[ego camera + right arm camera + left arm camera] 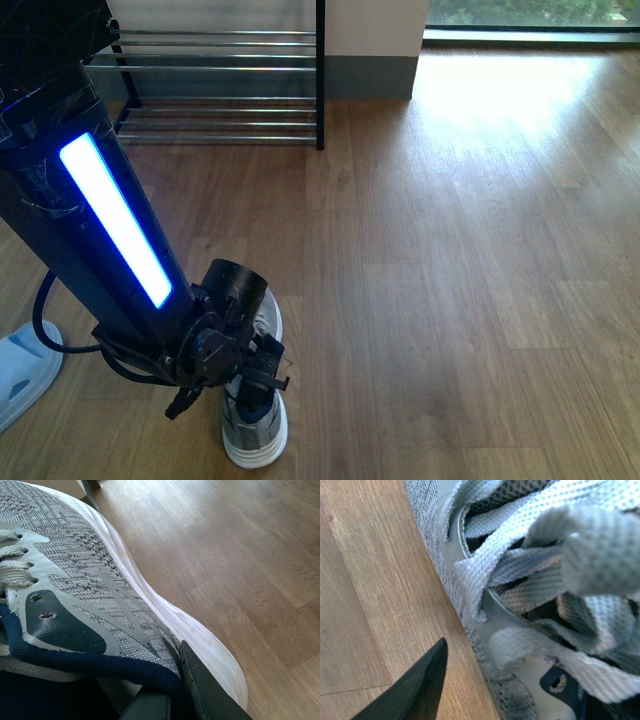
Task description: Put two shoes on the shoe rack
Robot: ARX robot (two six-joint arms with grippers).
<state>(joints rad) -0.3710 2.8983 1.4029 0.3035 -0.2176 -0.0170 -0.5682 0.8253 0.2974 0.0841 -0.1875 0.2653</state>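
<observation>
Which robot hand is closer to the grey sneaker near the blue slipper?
Left. The left gripper sits right over that sneaker, a fingertip beside its laces. The right gripper is outside the front view, clamped on a sneaker's navy collar.

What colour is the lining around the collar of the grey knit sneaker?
Dark navy collar lining on the grey knit sneaker, clearest in the right wrist view.

There's a light blue sandal (22,372) on the wood floor (460,250) (sunlit far off); grey skirting (370,76) behind.
</observation>
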